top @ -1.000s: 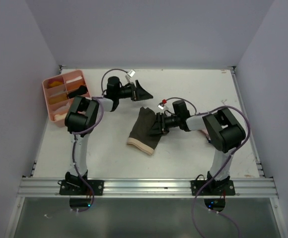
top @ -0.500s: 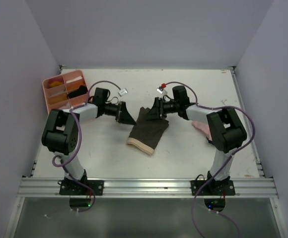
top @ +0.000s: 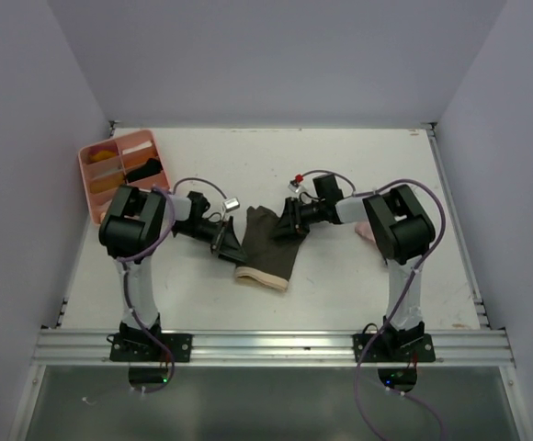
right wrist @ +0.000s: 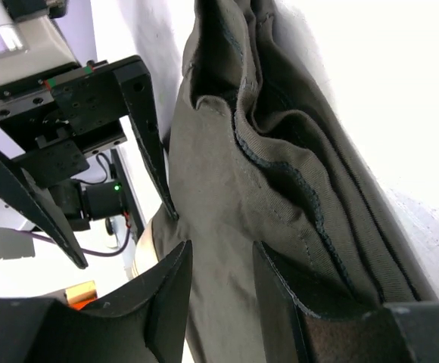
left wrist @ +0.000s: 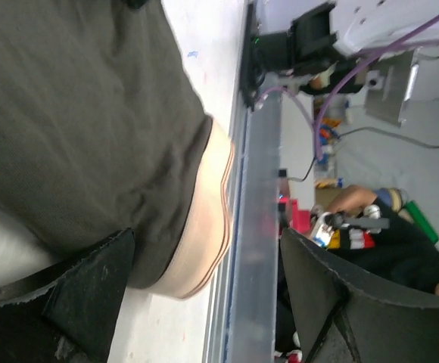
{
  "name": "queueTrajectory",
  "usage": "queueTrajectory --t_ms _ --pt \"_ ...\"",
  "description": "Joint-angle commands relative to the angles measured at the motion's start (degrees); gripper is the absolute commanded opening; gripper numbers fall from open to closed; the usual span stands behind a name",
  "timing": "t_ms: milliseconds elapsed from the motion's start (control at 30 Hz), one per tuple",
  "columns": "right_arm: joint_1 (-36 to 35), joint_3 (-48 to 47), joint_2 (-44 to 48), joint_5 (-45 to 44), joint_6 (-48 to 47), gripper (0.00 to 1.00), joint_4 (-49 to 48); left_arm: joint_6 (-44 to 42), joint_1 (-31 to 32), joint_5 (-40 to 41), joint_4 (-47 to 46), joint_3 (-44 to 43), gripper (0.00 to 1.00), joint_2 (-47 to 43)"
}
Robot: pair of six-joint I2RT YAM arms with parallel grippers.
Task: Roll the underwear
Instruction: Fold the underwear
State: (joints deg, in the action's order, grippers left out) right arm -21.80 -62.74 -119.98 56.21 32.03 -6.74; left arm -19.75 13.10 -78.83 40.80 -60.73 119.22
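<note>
Underwear (top: 268,241) lying flat on worktop (top: 358,285), right of tray (top: 95,204), pale waistband (top: 262,276) pointing toward arm bases. Left gripper (top: 227,241) sitting between tray and underwear, at cloth's tray-side edge, jaws spread wide, gripping nothing, likely lining up to catch that edge. Right gripper (top: 289,220) hanging low over corner farthest from tray; jaws showing narrow gap above folds, cannot tell whether pinching cloth. Rolling not yet begun, judging by flat cloth.
</note>
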Motion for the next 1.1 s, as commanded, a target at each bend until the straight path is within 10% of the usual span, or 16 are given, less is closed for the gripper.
queueTrajectory --t_ms 0,367,733,1067 --pt "0.44 -2.47 -1.47 -2.24 -6.00 0.41 4.70 9.00 -0.45 13.76 -16.49 3.86 0.84 -3.62" --pt "0.53 -5.20 7.30 -3.21 -6.28 0.41 7.97 -0.11 -0.53 7.73 -4.95 -7.47 0.87 -16.47" --pt "0.62 -8.44 5.03 -1.28 -7.15 0.40 10.61 -3.63 5.18 1.22 0.25 2.53 0.86 -15.34" --pt "0.97 -10.38 0.20 -4.52 -10.84 0.40 15.34 15.08 5.35 13.78 -21.79 9.22 0.88 -11.74"
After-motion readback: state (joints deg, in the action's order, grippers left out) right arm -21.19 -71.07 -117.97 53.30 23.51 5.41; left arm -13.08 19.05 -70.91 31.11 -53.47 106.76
